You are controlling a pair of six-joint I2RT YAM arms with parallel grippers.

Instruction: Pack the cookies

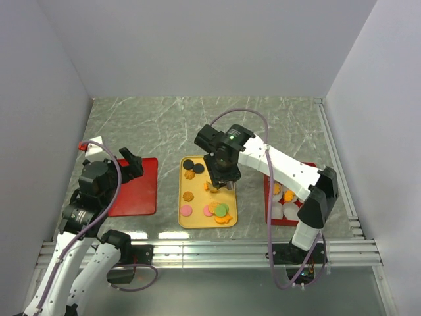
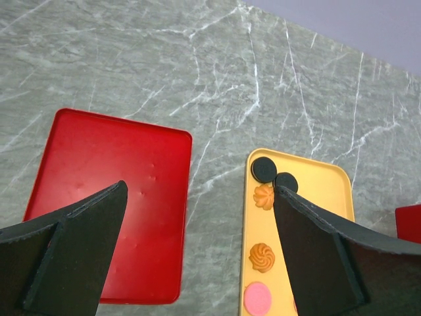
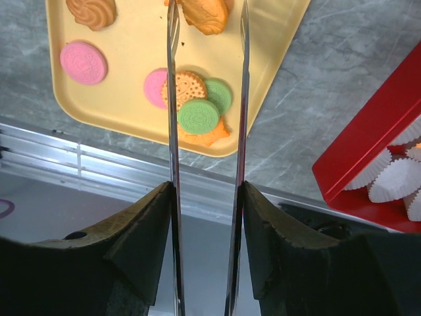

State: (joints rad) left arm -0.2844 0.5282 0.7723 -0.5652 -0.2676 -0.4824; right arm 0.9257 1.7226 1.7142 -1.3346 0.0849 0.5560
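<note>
The cookies lie on a yellow tray [image 1: 185, 217] in the middle of the table. Two black rounds [image 1: 193, 166] sit at its far end, then orange swirls [image 1: 188, 196] and a pink round [image 1: 186, 210]. A pile of green, brown and orange pieces [image 1: 220, 212] fills its near right corner. My right gripper [image 1: 220, 185] hangs over the tray. Its long metal blades [image 3: 172, 79] stand apart, open, on either side of an orange cookie [image 3: 205, 14] without clearly touching it. The pile [image 3: 198, 116] shows between the blades. My left gripper [image 2: 198, 191] stands wide open with nothing in it, above a red tray [image 2: 112, 197] to the left of the yellow tray [image 2: 316, 178].
A second red tray [image 1: 269, 197] holding white paper cups [image 1: 288, 209] sits to the right of the yellow tray. The left red tray [image 1: 141, 191] holds nothing. An aluminium rail [image 1: 210, 250] runs along the near table edge. White walls close the sides and back.
</note>
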